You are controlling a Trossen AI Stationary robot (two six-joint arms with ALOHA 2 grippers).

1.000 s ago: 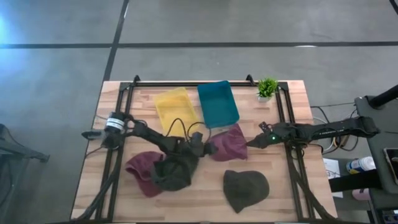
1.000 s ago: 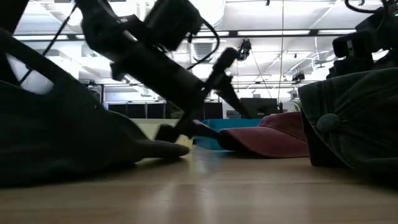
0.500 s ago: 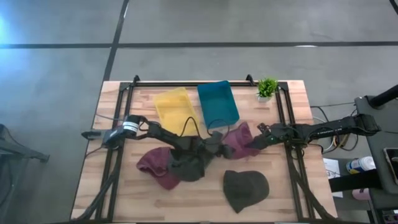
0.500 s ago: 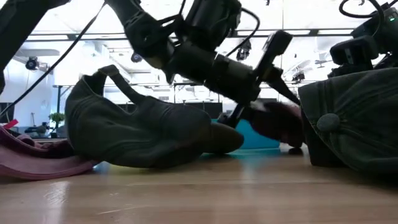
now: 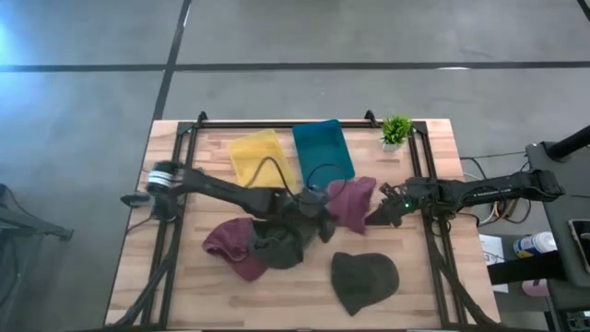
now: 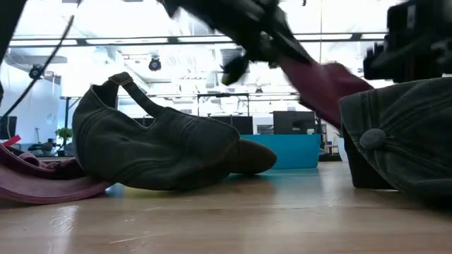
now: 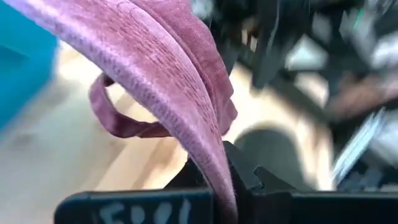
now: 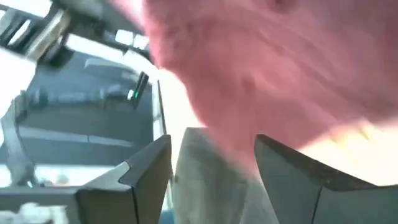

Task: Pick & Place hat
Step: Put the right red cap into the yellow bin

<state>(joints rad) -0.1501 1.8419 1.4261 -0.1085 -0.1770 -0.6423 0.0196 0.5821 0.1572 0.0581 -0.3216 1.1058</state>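
A maroon hat (image 5: pixel 350 195) hangs tilted above the table's middle, right of my left gripper (image 5: pixel 324 210), which is shut on it. In the low view this hat (image 6: pixel 318 81) slants down toward the right, clear of the wood. My right gripper (image 5: pixel 376 216) stands open at the hat's right side; in its wrist view the maroon cloth (image 8: pixel 261 68) fills the space just ahead of its spread fingers. A dark hat (image 5: pixel 277 247) lies on the table under my left arm. My left gripper pinches an edge of the maroon hat (image 7: pixel 219 163) between its two fingers, coming level from the table's left. The hat rises away from the fingers, off the table, with its back strap (image 7: pixel 118 121) hanging in a slack loop. I cannot tell whether my right gripper touches the hat.
A second maroon hat (image 5: pixel 229 242) lies left of the dark one. A dark green hat (image 5: pixel 364 277) lies near the front edge. A yellow bin (image 5: pixel 258 157) and a teal bin (image 5: pixel 323 152) stand at the back, with a small plant (image 5: pixel 396 129) at the back right.
My left gripper has moved toward the table's right, shut on the maroon hat's edge and gone up. The hat, lying flat a second ago, now hangs tilted off the table. The dark hat under my left arm has been shoved rightward.
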